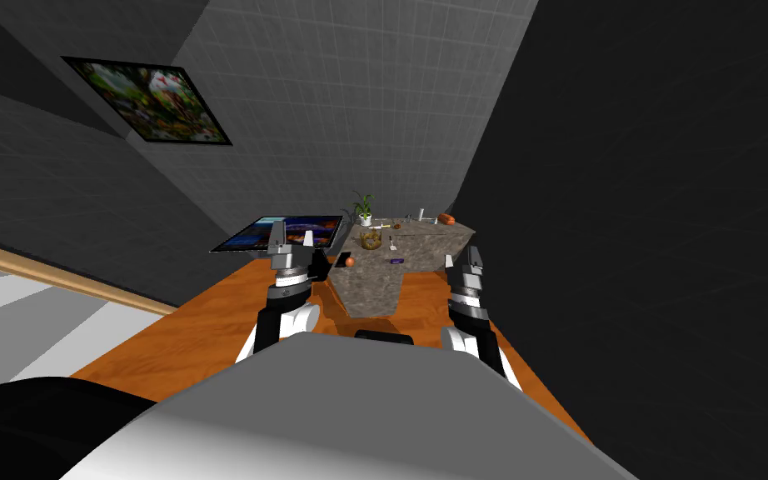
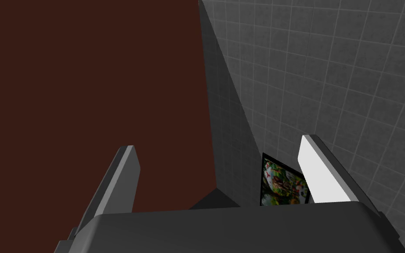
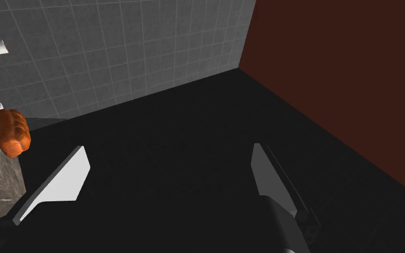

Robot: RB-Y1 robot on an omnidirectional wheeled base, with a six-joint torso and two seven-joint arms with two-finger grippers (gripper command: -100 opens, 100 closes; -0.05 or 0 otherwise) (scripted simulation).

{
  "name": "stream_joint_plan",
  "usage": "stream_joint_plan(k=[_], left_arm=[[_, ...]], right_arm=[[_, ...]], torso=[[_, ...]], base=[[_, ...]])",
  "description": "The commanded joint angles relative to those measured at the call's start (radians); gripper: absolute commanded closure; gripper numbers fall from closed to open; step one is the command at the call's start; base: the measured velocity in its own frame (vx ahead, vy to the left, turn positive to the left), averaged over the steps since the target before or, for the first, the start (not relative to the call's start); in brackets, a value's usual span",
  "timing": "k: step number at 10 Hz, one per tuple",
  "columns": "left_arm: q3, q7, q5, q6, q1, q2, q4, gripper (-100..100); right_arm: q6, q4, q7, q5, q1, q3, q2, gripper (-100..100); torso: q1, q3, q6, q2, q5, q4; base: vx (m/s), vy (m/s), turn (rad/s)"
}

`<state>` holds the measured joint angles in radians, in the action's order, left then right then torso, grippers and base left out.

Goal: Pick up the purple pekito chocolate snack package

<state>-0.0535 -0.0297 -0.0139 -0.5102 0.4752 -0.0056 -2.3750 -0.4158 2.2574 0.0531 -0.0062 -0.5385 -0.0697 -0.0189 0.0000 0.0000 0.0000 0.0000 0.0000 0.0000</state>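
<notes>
The purple package [image 1: 396, 260] lies on the counter [image 1: 370, 296] well ahead, so both arms hang short, jaws spread, ready to reach

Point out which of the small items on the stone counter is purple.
The small purple package, lying toward the near end of the counter, right of the orange ball. The others are orange, brown, white or green.
</notes>
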Motion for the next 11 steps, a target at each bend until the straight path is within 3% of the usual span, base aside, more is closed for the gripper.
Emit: stream_joint_plan(k=[1,4,7,8,10,11], left_arm=[[0.0,0.0,0.0,0.0,0.0,0.0,0.0,0],[0.0,0.0,0.0,0.0,0.0,0.0,0.0,0],[0.0,0.0,0.0,0.0,0.0,0.0,0.0,0],[0.0,0.0,0.0,0.0,0.0,0.0,0.0,0],[0.0,0.0,0.0,0.0,0.0,0.0,0.0,0],[0.0,0.0,0.0,0.0,0.0,0.0,0.0,0]], right_arm=[[0.001,-0.004,0.004,0.006,-0.013,0.013,0.036,-100],[0.005,-0.02,0.016,0.031,-0.067,0.059,0.126,-100],[0.013,-0.049,0.034,0.073,-0.154,0.13,0.216,-100],[0.013,-0.049,0.034,0.073,-0.157,0.13,0.224,-100],[0.02,-0.073,0.046,0.111,-0.22,0.185,0.286,-100],[0.02,-0.073,0.046,0.111,-0.234,0.185,0.293,-100]], torso=[[0.0,0.0,0.0,0.0,0.0,0.0],[-0.004,0.0,0.0,0.001,-0.001,0.0],[-0.009,0.0,0.0,0.0,-0.002,0.0],[-0.009,0.0,0.0,-0.001,-0.002,0.0],[-0.005,0.0,0.0,0.0,-0.001,0.0],[-0.006,0.0,0.0,0.001,-0.001,0.0]], base=[[0.0,-0.018,0.041],[-0.001,-0.059,0.083],[0.009,-0.116,0.155],[-0.002,-0.07,0.059],[-0.008,-0.077,0.192],[0.0,-0.075,0.072]])
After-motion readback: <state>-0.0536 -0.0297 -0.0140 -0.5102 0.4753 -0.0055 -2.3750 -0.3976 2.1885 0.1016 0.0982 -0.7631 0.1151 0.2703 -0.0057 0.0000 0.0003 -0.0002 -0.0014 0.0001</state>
